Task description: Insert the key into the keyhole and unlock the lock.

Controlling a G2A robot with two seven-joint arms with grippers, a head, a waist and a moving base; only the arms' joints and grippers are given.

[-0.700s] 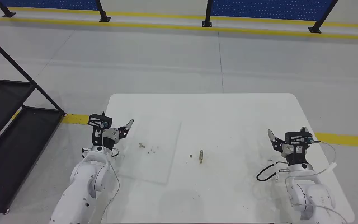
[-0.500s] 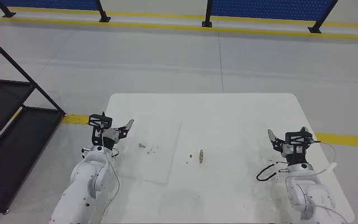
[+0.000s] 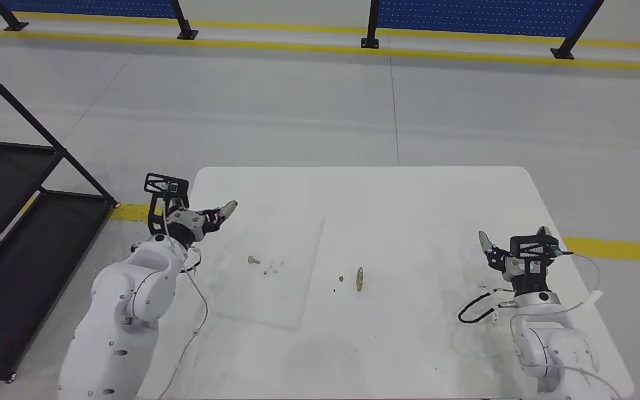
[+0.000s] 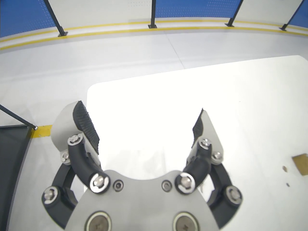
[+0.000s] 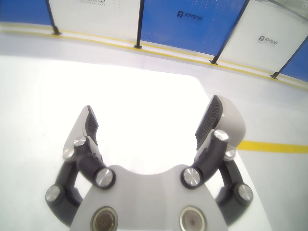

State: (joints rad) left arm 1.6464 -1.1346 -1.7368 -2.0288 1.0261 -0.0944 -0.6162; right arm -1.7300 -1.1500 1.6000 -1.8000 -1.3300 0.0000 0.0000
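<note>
Top view: the lock (image 3: 359,279) lies mid-worktop (image 3: 430,200) with the key (image 3: 253,260) to its left, both apart from the left gripper (image 3: 215,217) and the right gripper (image 3: 515,243). Left wrist view: left gripper (image 4: 140,111) released above the worktop's far-left corner. Right wrist view: right gripper (image 5: 152,106) released beside the worktop's right edge.

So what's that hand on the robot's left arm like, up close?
The left hand is a two-fingered claw: pale grey, metal-looking fingers lined with black ribbed pads, hinged on curved black links with silver screws to a grey plate. Its fingers are spread wide open with nothing between them. It hovers over the left edge of the white table, visibly touching nothing.
</note>
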